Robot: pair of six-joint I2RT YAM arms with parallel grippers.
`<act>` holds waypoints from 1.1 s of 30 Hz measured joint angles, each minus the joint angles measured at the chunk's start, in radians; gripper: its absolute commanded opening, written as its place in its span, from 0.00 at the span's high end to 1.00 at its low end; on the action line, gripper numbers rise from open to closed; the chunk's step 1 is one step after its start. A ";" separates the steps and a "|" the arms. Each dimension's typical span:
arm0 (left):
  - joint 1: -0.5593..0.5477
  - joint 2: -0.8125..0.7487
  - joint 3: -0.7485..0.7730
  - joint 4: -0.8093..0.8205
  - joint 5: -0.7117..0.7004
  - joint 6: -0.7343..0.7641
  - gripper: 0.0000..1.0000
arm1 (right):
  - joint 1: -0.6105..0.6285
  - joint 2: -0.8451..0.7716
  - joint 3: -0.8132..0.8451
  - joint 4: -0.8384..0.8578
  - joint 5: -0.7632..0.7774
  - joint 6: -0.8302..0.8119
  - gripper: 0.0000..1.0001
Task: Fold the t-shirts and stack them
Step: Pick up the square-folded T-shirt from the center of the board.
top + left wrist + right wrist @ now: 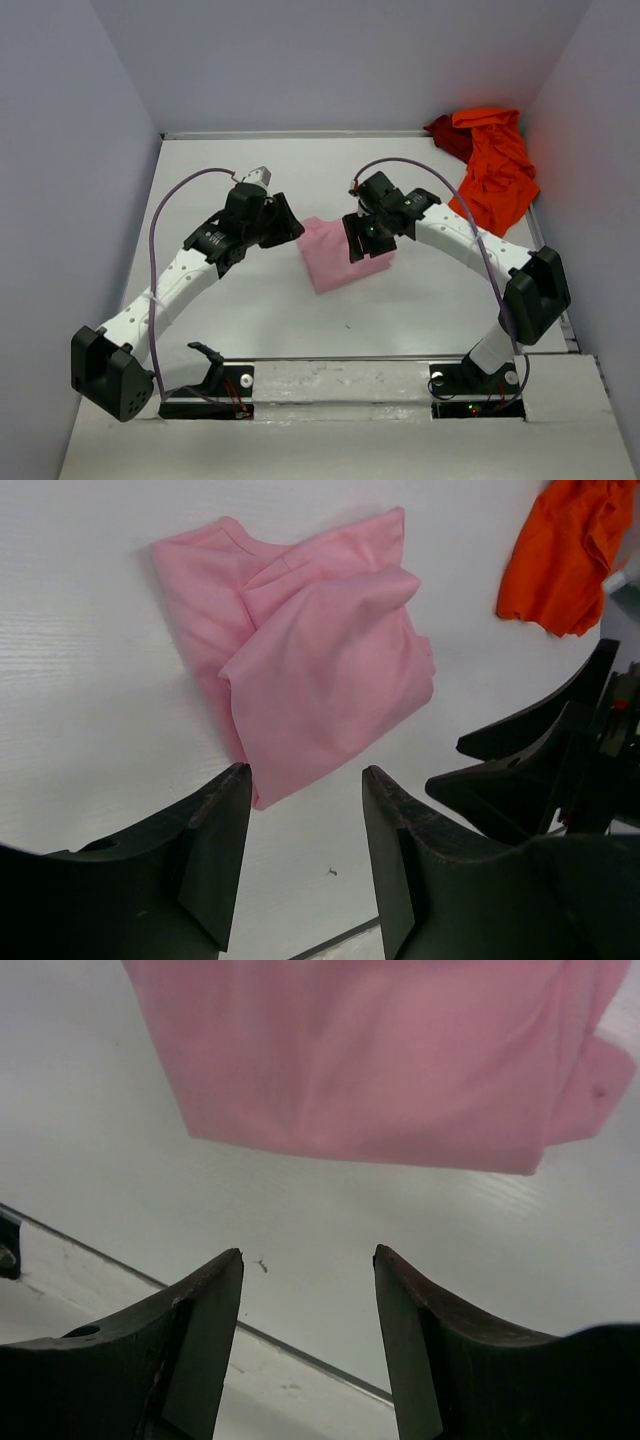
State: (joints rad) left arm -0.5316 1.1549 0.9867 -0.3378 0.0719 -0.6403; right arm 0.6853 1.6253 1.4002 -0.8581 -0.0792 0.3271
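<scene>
Pink t-shirt folded between left pincer, right pincer, both apart; orange t-shirt apparently crumpled, far-right corner.

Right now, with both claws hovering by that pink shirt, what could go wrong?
1. The left gripper and right gripper are both open and close together at the pink shirt; they might bump each other.
2. The pink fold looks loose and uneven, so a pinch on one layer could pull it open.
3. The orange shirt lies crumpled in the far corner against a dark red cloth; grabbing it may drag both.
</scene>
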 measured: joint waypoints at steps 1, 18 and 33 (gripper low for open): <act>0.002 0.004 -0.004 0.008 0.008 -0.003 0.42 | 0.009 -0.008 -0.039 0.016 -0.032 0.027 0.39; 0.003 -0.032 -0.089 0.044 0.029 -0.036 0.42 | 0.171 -0.172 -0.270 0.122 -0.034 0.149 0.39; 0.003 -0.031 -0.081 0.005 -0.001 0.011 0.42 | 0.328 0.011 -0.184 0.079 0.369 -0.151 0.36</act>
State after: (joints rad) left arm -0.5282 1.1236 0.9054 -0.3328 0.0711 -0.6296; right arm 1.0134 1.6363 1.2160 -0.7792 0.2901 0.1757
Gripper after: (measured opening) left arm 0.576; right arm 0.615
